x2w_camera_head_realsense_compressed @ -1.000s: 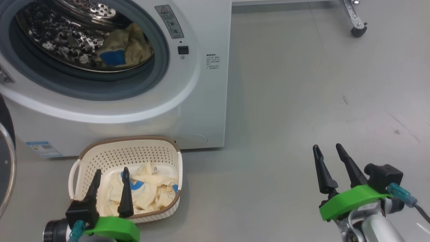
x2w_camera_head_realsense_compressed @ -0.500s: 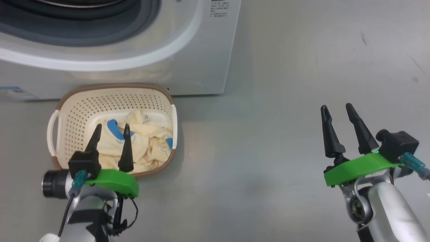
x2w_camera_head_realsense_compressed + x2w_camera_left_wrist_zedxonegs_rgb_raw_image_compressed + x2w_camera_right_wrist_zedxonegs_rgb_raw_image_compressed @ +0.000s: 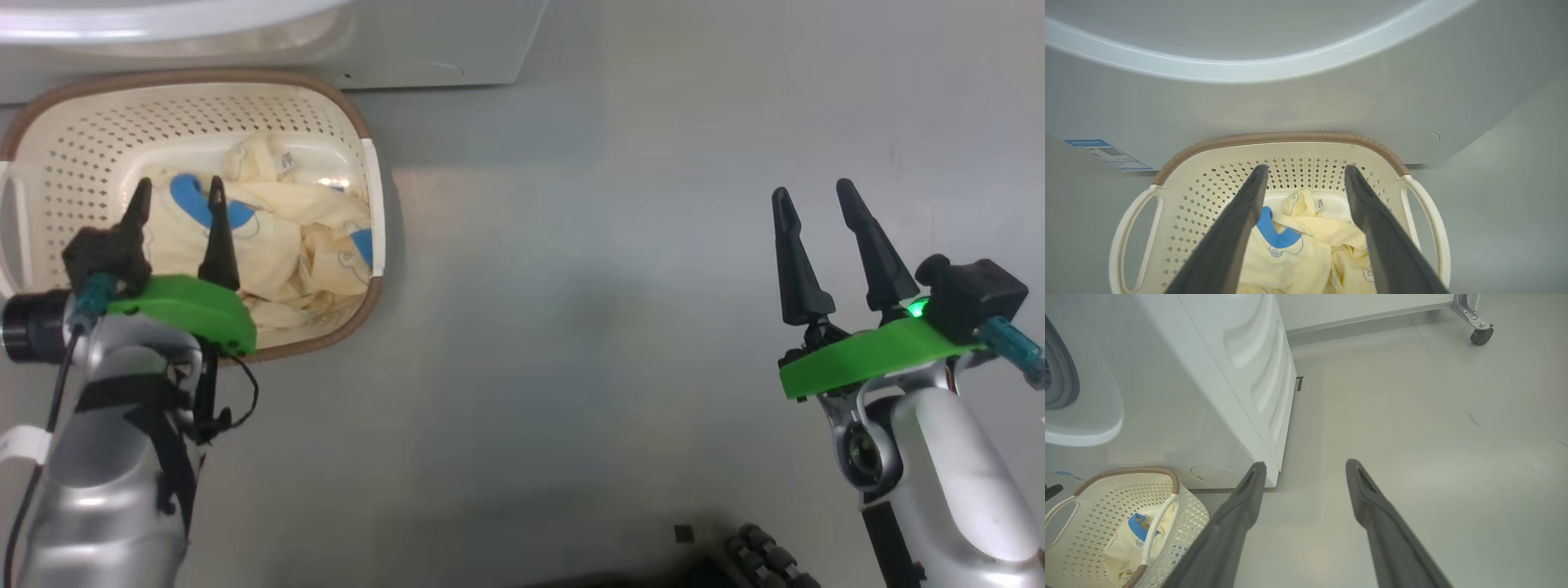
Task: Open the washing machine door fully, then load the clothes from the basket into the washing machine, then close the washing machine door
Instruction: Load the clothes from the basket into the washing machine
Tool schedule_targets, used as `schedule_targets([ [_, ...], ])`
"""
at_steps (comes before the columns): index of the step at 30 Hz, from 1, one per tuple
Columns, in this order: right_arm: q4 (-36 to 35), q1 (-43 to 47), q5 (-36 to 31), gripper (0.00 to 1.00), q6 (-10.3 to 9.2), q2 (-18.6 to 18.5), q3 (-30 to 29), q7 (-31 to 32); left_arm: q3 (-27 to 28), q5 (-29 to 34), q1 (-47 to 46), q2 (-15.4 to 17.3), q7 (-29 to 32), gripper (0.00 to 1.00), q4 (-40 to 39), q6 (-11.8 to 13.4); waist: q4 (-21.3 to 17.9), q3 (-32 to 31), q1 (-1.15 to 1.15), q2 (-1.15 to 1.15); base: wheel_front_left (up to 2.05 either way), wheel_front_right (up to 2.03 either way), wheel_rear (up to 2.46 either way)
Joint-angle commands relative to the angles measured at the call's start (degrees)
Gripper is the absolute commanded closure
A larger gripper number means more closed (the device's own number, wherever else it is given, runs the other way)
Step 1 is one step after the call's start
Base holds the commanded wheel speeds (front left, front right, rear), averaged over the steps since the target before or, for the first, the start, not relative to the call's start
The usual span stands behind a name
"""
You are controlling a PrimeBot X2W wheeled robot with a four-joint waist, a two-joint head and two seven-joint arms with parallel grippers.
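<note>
Loading looks unfinished: the clothes [image 3: 269, 237] lie in the basket [image 3: 343, 131] on the floor [image 3: 571, 327] against the washing machine [image 3: 441, 49] front, the left gripper [image 3: 180, 183] poised over them spread and empty, the right gripper [image 3: 813, 189] spread over open floor.

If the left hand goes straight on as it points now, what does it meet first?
Probably the clothes in the basket, or its perforated far wall; depth is unclear.
</note>
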Motion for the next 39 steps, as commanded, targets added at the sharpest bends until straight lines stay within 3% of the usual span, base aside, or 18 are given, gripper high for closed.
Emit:
schedule_targets([
  [1,-2.01,-0.02,-0.48,0.0,-0.16,-0.03,1.37,-0.54,1.86,-0.6,-1.37,2.64,-0.62,0.0,0.29,-0.18,-1.59,3.35,-0.01,0.0,0.0,0.0,0.0],
  [10,-2.9,-1.49,0.04,0.0,-0.16,0.55,1.71,-0.54,-0.86,-0.34,-12.99,8.25,2.68,0.0,15.61,-0.67,-3.82,9.6,-0.01,0.0,0.0,0.0,0.0],
  [15,-2.95,-2.36,0.59,0.0,-0.16,0.69,2.56,-0.54,-2.62,-1.17,-17.22,10.05,7.63,0.0,21.96,-0.75,-5.22,11.72,-0.01,0.0,0.0,0.0,0.0],
  [20,-3.05,-3.38,1.47,0.0,-0.16,0.77,3.23,-0.54,-6.25,-4.56,-20.58,11.68,16.79,0.0,27.37,-0.77,-6.92,13.93,-0.01,0.0,0.0,0.0,0.0],
  [29,-4.26,-4.16,3.57,0.0,-0.16,0.8,4.02,-0.54,-13.88,-9.89,-23.46,15.63,27.24,0.0,29.07,-0.78,-8.94,17.47,-0.01,0.0,0.0,0.0,0.0],
  [39,-4.43,-3.9,3.68,0.0,-0.16,0.8,4.83,-0.54,-23.33,-15.53,-23.89,17.25,32.5,0.0,25.47,-0.79,-9.45,18.79,-0.01,0.0,0.0,0.0,0.0],
])
